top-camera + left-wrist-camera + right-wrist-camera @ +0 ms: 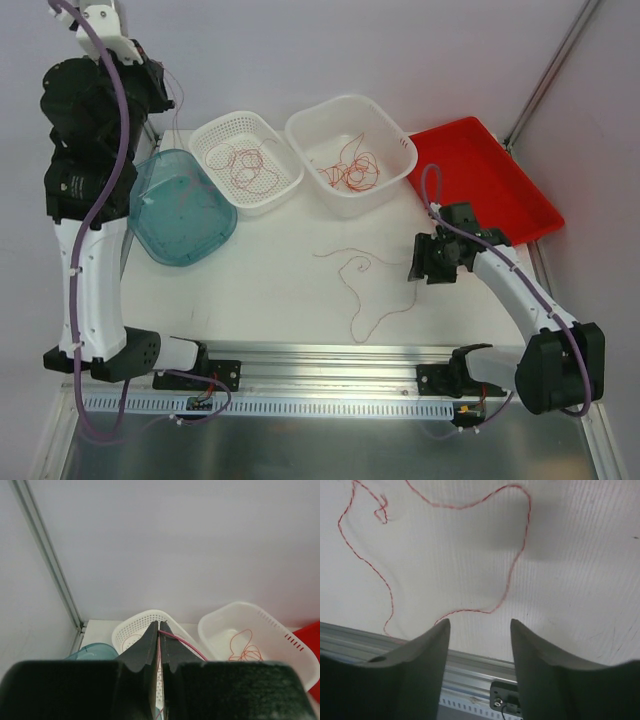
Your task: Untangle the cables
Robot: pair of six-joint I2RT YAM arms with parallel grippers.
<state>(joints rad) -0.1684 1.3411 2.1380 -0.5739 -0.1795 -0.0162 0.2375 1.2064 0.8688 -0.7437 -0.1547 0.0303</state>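
**A:** Where are the cables right now?

**B:** One loose cable (362,290) lies alone on the desk (270,280), centre of the top view, well apart from the others. A coil (245,165) sits in the mesh basket (212,128). A tangle (352,172) sits in the deeper white basket (405,148) to its right.

**A:** And the tools?

**B:** The left tool (159,626) is pressed together, pinching a hair-thin red strand (182,642) at its very tips. The right tool (480,627) is spread with nothing between its fingers. The loose cable curls just beyond it.

**A:** How should this step go?

**B:** I judge the left arm is carrying a loose strand over to the mesh basket. It should move right, over the mesh basket, and let go. A tip grip on something so thin could slip.

**A:** And the arm poses?

**B:** The left arm rears tall in the upper left of the top view, its wrist high above the teal tub (185,215). The right arm sits low at lower right with its elbow bent. Its tool is angled down at the desk, just right of the loose cable.
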